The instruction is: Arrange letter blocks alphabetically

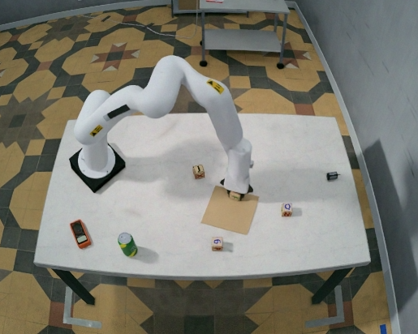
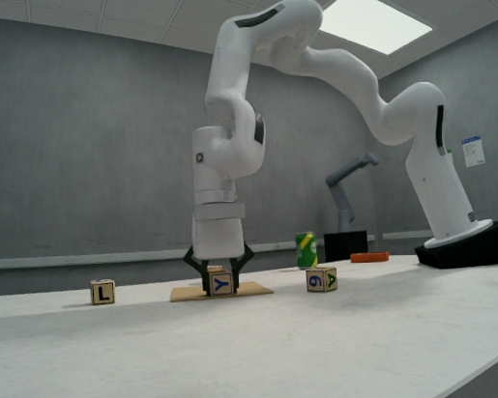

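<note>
My gripper [image 1: 235, 194] [image 2: 220, 289] points straight down and is shut on a wooden block [image 1: 234, 197] [image 2: 221, 282]. It holds the block low at the back edge of the tan mat [image 1: 230, 219] [image 2: 187, 294]. The block shows a Y on one side; its top is hidden by the gripper. A block with J on top [image 1: 198, 171] [image 2: 321, 279] lies off the mat toward the base. A block with Q on top [image 1: 286, 209] [image 2: 102, 292] lies off the mat on the far side. A block with a 6 or 9 on top [image 1: 217, 243] lies just off the mat's front corner.
A green can [image 1: 127, 244] [image 2: 306, 249] and an orange device [image 1: 80, 233] [image 2: 368, 257] stand near the table's front left. A small black object [image 1: 332, 176] lies at the far right. The robot base [image 1: 96, 164] [image 2: 467, 248] sits at the left.
</note>
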`<state>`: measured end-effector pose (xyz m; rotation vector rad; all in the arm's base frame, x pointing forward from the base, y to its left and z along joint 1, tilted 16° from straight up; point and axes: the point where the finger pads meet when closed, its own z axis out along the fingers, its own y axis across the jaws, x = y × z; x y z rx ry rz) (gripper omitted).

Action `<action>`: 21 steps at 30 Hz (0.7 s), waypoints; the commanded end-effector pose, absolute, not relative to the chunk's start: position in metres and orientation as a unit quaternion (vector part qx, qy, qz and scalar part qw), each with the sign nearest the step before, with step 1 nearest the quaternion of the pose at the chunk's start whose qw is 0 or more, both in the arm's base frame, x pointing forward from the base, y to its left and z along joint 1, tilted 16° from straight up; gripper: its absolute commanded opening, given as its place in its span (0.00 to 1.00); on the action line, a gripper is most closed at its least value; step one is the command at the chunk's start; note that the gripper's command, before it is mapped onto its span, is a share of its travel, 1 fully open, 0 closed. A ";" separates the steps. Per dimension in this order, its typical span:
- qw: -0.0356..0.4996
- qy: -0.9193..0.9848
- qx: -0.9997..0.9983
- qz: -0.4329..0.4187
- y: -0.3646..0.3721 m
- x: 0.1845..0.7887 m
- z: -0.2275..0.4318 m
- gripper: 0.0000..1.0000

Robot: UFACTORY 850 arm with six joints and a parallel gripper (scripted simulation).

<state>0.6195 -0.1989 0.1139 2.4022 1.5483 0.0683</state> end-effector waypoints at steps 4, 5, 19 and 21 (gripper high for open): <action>0.142 0.536 0.832 0.024 -0.199 0.620 0.115 0.48; 0.142 0.536 0.832 0.024 -0.199 0.620 0.115 0.48; 0.142 0.536 0.832 0.024 -0.199 0.620 0.115 0.65; 0.142 0.536 0.832 0.024 -0.199 0.620 0.115 0.65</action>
